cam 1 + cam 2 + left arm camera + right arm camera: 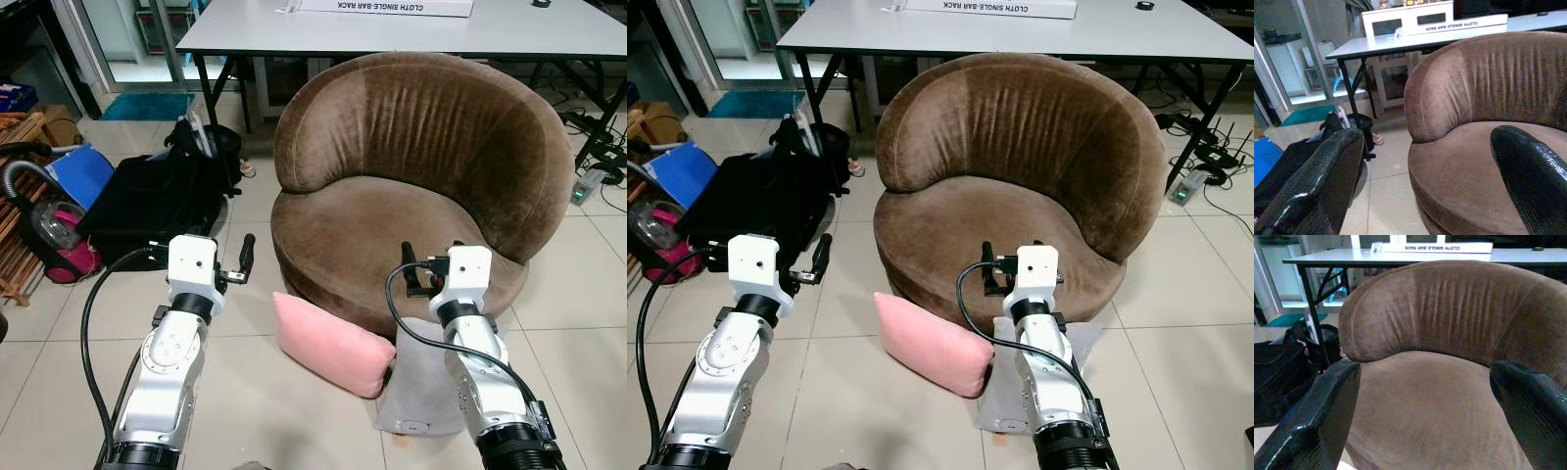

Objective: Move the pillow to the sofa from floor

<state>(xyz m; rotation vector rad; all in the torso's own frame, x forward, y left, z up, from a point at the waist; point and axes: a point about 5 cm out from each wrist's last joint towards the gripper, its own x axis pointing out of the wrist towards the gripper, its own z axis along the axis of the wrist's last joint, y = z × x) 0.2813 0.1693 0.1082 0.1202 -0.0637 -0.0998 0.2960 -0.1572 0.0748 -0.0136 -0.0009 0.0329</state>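
Tiled floor (245,392) spreads pale beneath us in the left eye view, and on it a round brown sofa (411,176) sits ahead, its seat bare. We see the pink pillow (328,343) lying on the floor, leaning against the sofa's near base, slightly left of centre; just right of it a grey cushion (416,392) also rests on the tiles against the sofa. Our left gripper (245,262) hangs above the floor, left of the pillow and apart from it, while our right gripper (411,272) hovers over the sofa's near edge, above the grey cushion. Far behind the sofa stands a grey counter (392,29) carrying a long white box (387,7). On the left lie a black bag (147,201), a blue folder (78,171) and a vacuum cleaner (49,235). From the right eye view we get the same layout, the pillow (926,345) touching the sofa's base between our two arms. Through the left wrist view, our fingers (1312,186) stand well apart, framing the sofa's left side and the tiles beside it, with the counter beyond. Through the right wrist view, the fingers (1317,421) are likewise spread wide with nothing between them, looking straight at the sofa's seat and back.
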